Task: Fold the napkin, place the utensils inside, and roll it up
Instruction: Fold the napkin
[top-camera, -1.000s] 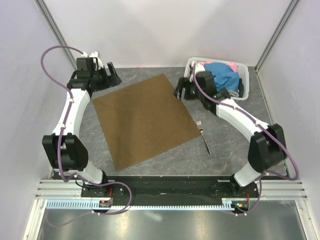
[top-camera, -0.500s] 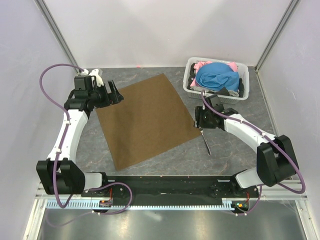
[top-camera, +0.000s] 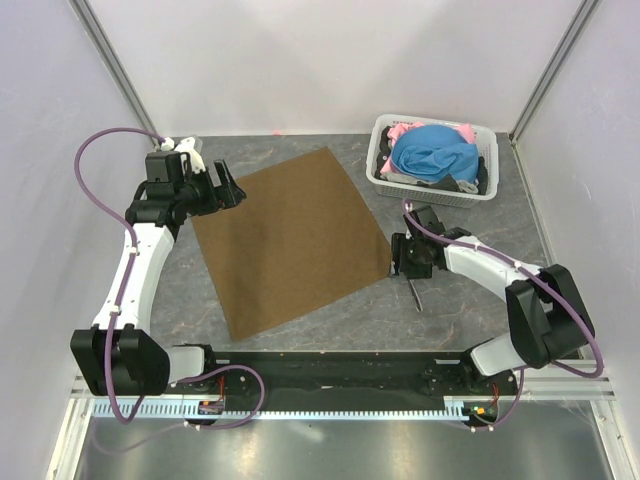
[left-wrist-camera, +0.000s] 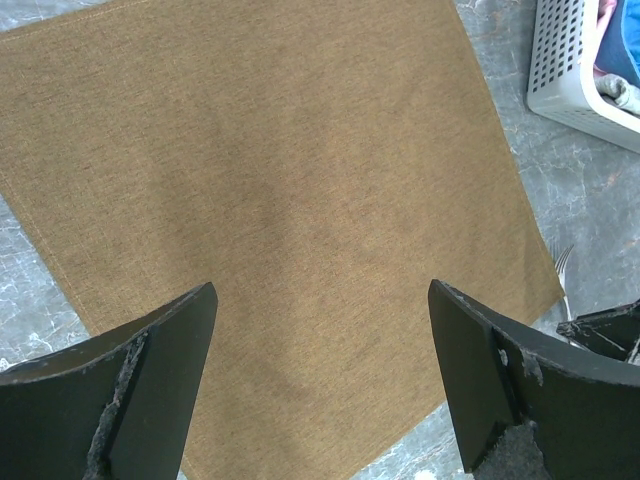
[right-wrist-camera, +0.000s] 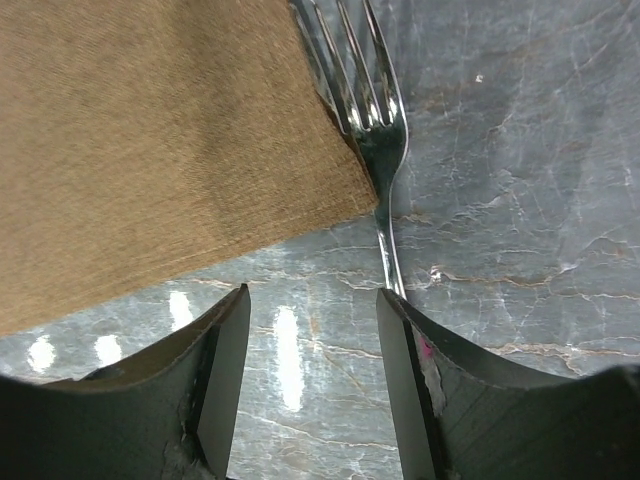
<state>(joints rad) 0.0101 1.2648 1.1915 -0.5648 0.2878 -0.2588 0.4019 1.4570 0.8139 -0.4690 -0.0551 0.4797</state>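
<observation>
Right pincer (right-wrist-camera: 310, 296) hangs open, empty, over fork (right-wrist-camera: 384, 140) at napkin (top-camera: 290, 235) corner; left pincer (left-wrist-camera: 320, 290) likewise above napkin.

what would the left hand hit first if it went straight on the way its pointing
The napkin. The open left hand points down onto it with nothing in between. How far off it is remains unclear.

The right gripper (top-camera: 402, 257) covers the fork (top-camera: 414, 294) tines beside the napkin (top-camera: 290, 235).
</observation>
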